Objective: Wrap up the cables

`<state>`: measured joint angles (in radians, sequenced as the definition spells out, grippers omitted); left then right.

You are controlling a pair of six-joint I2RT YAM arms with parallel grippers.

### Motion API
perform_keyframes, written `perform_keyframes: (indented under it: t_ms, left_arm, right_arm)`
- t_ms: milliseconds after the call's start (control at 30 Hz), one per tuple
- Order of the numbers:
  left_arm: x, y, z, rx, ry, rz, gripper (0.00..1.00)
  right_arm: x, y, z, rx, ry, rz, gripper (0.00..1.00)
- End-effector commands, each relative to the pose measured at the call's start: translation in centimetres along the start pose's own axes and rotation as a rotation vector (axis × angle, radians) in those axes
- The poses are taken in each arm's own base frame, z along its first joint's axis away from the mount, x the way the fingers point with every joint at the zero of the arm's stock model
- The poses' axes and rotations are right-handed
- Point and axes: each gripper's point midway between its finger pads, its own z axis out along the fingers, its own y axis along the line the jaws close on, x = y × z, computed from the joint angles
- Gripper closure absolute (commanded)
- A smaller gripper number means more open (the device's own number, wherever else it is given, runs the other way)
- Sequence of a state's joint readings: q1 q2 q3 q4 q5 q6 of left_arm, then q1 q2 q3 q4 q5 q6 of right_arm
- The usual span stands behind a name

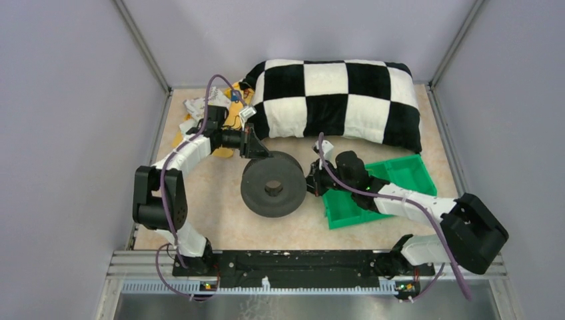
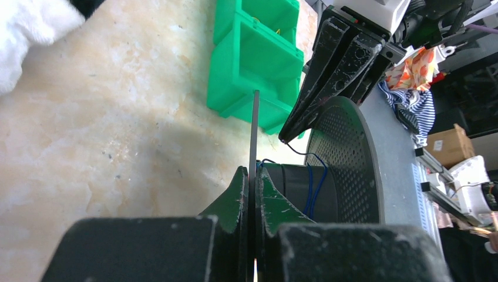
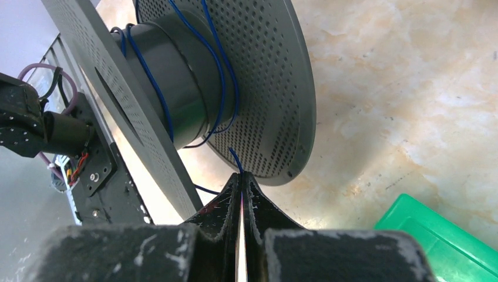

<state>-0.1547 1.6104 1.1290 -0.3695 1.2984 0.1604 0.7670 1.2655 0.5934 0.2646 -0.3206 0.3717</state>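
**Wrapping the blue wire: L holds, R feeds**

My left hand (image 2: 252, 173) is clenched on the thin rim of one flange of the black spool (image 1: 273, 185). The spool is held up above mid-worktop (image 1: 213, 207) betw. my two arms, hub hole facing the top cam. My right hand (image 3: 242, 179) is pinched tight on the blue wire (image 3: 220, 70), right at the edge of the other flange. Only a few loose turns lie on the hub, so I judge the wrap is early on.

To do this turn well:
- Hold tension w/ the right hand so the strand lays flat on the hub and doesn't ride up the perforated flange.
- Carry the wire round betw. the flanges, not over a rim.
- The left grip needs to be firm. The flange is thin and could slip, or let the spool tip.
- Go slow. The wire is thread-like and prob. kinks or snaps if yanked.
- Mind the green bin tray (image 1: 408, 172) just beside my right wrist, and the chequered cushion (image 1: 333, 93) behind.
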Motion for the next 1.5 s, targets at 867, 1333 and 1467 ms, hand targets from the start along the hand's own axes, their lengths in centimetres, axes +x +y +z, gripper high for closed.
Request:
perform_keyframes:
  t_ms: [867, 1333, 1467]
  left_arm:
    - [2.7, 14.4, -4.6, -0.112, -0.079, -0.260, 1.00]
    - [4.6, 17.6, -5.2, -0.260, -0.098, -0.321, 0.71]
    - [4.3, 18.0, -5.5, -0.303, -0.101, -0.319, 0.59]
  right_arm:
    - [0.2, 2.8, 9.5, -0.407, -0.048, 0.173, 1.00]
    - [-1.0, 1.0, 12.3, -0.321, -0.075, 0.223, 1.00]
    - [-1.1, 0.7, 12.5, -0.296, -0.077, 0.219, 1.00]
